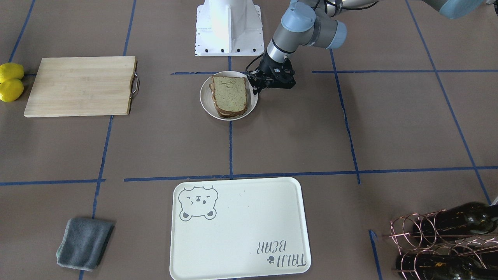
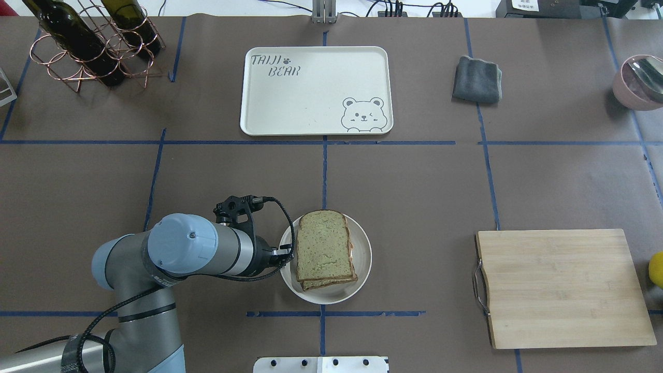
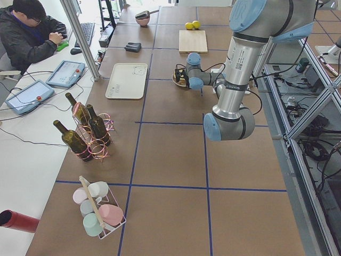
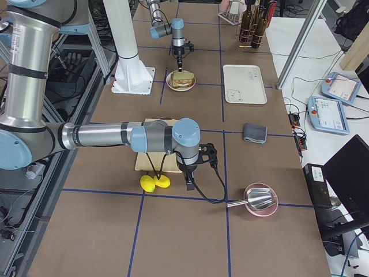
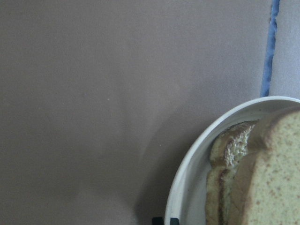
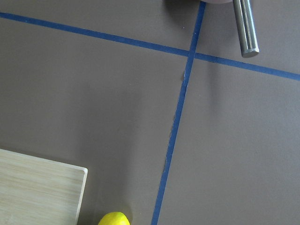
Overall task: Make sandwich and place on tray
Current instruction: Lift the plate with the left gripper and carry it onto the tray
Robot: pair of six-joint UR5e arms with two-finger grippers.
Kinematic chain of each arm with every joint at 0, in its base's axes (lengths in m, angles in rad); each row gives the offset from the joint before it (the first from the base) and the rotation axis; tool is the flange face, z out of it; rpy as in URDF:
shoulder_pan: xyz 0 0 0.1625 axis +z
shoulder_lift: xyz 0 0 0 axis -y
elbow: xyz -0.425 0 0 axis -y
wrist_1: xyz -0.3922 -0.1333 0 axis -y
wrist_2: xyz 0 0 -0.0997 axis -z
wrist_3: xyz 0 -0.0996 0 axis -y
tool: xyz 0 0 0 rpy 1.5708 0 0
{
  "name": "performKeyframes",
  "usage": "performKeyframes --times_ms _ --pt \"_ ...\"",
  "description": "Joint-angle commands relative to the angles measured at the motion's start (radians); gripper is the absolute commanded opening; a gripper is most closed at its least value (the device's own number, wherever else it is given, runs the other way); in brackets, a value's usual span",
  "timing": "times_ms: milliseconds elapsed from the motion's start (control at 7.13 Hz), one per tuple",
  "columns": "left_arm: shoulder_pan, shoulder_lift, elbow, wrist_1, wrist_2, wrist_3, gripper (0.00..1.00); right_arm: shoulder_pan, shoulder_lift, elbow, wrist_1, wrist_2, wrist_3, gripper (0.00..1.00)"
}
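Open table [image 2: 414, 181] lies between the left gripper [image 1: 257, 89] and the tray [image 2: 311, 103] beyond it; plate [image 2: 363, 259] and sandwich [image 2: 323, 248] stand just beside the gripper.

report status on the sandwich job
Left gripper low at the plate rim, jaws unclear; right gripper by the lemons, state unclear. Sandwich stacked on the plate, not yet on tray. Nothing between them.
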Motion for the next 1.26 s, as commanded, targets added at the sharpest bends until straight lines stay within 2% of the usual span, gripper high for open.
performKeyframes --times_ms 0,140,280,561,841,1122 --pt "-0.001 0.001 -0.039 0.0 0.003 0.0 0.0 0.0 0.0 0.0 0.0 -0.002 0.002 1.0" --pt "-0.007 0.003 -0.064 0.0 0.012 -0.001 0.0 0.0 0.0 0.0 0.0 -0.002 0.002 1.0" --pt "-0.017 0.0 -0.087 -0.002 0.061 -0.003 0.0 0.0 0.0 -0.001 0.0 -0.002 0.004 1.0" --pt "-0.125 -0.008 -0.087 -0.05 0.048 0.005 0.0 0.0 0.0 -0.003 0.0 -0.003 0.002 1.0" --pt "-0.286 -0.035 -0.046 -0.051 -0.123 0.104 0.0 0.0 -0.001 -0.003 0.0 -0.003 0.002 1.0" --pt "-0.375 -0.136 0.092 -0.048 -0.187 0.191 0.0 0.0 -0.001 -0.003 0.0 -0.002 0.002 1.0"
